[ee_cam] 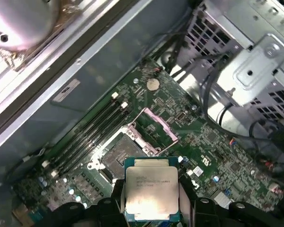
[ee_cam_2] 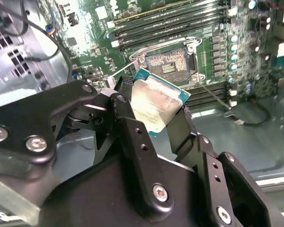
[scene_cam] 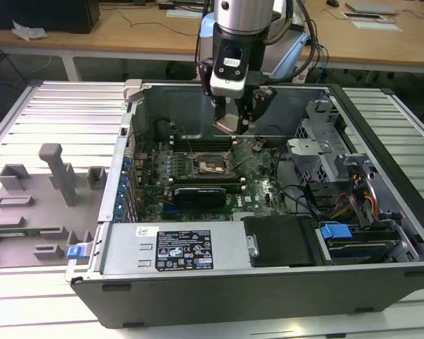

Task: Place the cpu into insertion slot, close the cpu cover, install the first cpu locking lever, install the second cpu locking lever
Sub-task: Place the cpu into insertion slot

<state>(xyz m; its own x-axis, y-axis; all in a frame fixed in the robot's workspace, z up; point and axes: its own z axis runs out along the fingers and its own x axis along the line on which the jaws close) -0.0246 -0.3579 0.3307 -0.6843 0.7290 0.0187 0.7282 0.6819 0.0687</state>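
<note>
Placement of the cpu is the step in hand, judging by the exterior view: the gripper (scene_cam: pixel 234 127) hangs inside the open computer case (scene_cam: pixel 198 296), above the green motherboard (scene_cam: pixel 261 194), with the cpu (scene_cam: pixel 226 125) tilted between its fingers. The insertion slot (scene_cam: pixel 213 167) lies below it, a little toward the exterior view's left, and the chip is well clear of it.

In the second wrist view the black fingers (ee_cam_2: pixel 125 111) are clamped on opposite edges of the cpu (ee_cam_2: pixel 156 104), whose pale beige top face faces this camera. Beyond it the insertion slot (ee_cam_2: pixel 173 64) stands bare, its fine contacts exposed, beside the long memory slots (ee_cam_2: pixel 180 19).

In the first wrist view the silvery top face of the cpu (ee_cam: pixel 150 191) sits square in the gripper (ee_cam: pixel 150 204). The insertion slot (ee_cam: pixel 114 152) is unoccupied, and the cpu cover (ee_cam: pixel 155 126) stands swung up from it, so closing the cover and both locking levers are not yet done.

Seating the chip looks to call for levelling it, squaring its edges with the socket frame, and a straight, gentle descent, since the contacts would likely bend under a skewed landing.
</note>
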